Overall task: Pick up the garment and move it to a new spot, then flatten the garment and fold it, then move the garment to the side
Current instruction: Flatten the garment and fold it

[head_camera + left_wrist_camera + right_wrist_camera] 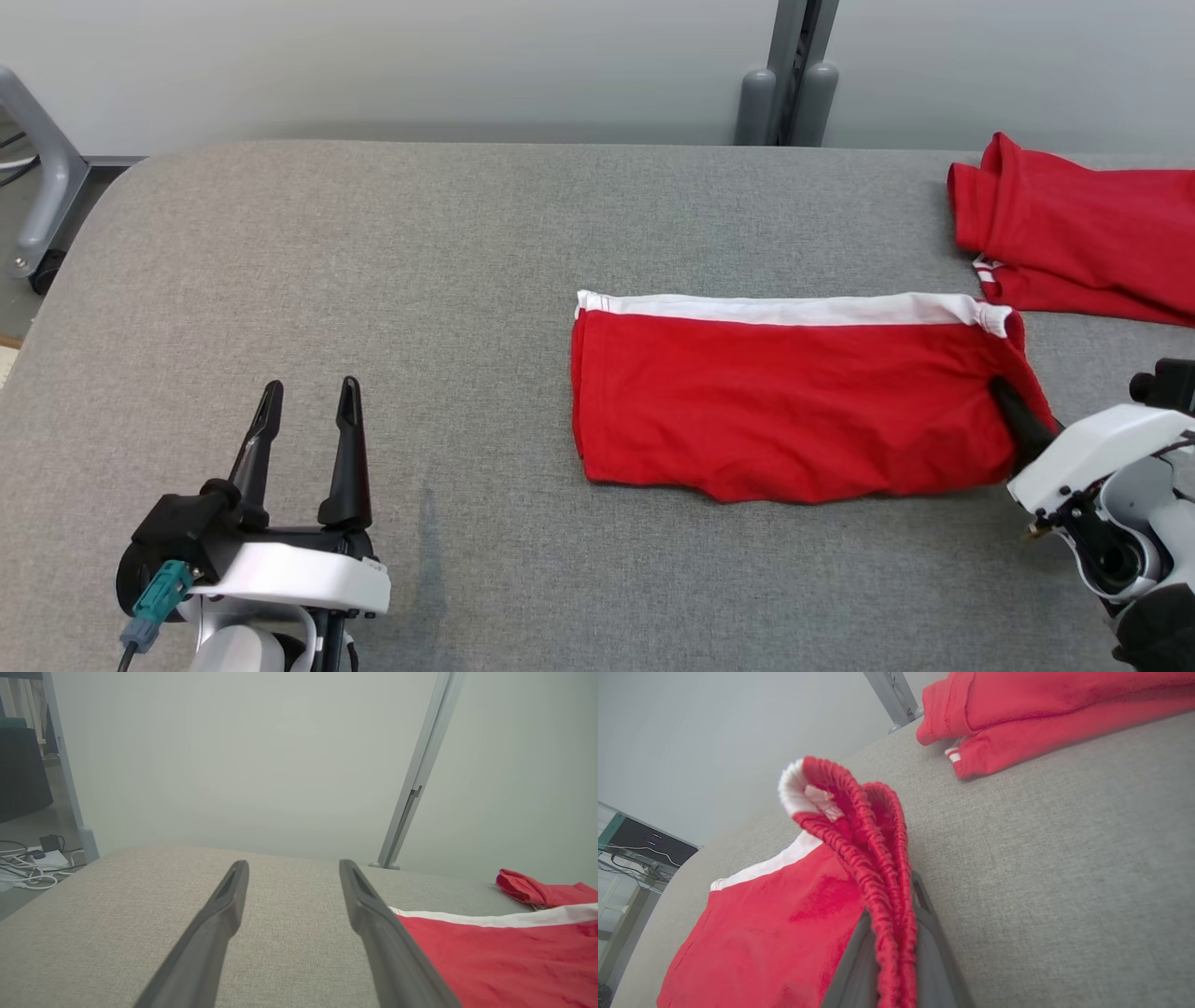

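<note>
Evidently the folded red garment (784,401), lying right of centre on the grey table (373,280), awaits its move aside: the right gripper (1010,406) pinches its waistband end, the left gripper (311,397) sits spread well apart, so next comes a low, steady pull that keeps the fold intact.

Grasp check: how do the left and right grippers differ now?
The left gripper is open, holding nothing; the right gripper is shut on the red shorts at the waistband. Left is over bare table, apart from the shorts; right is at their right end. Both have long dark fingers.
</note>
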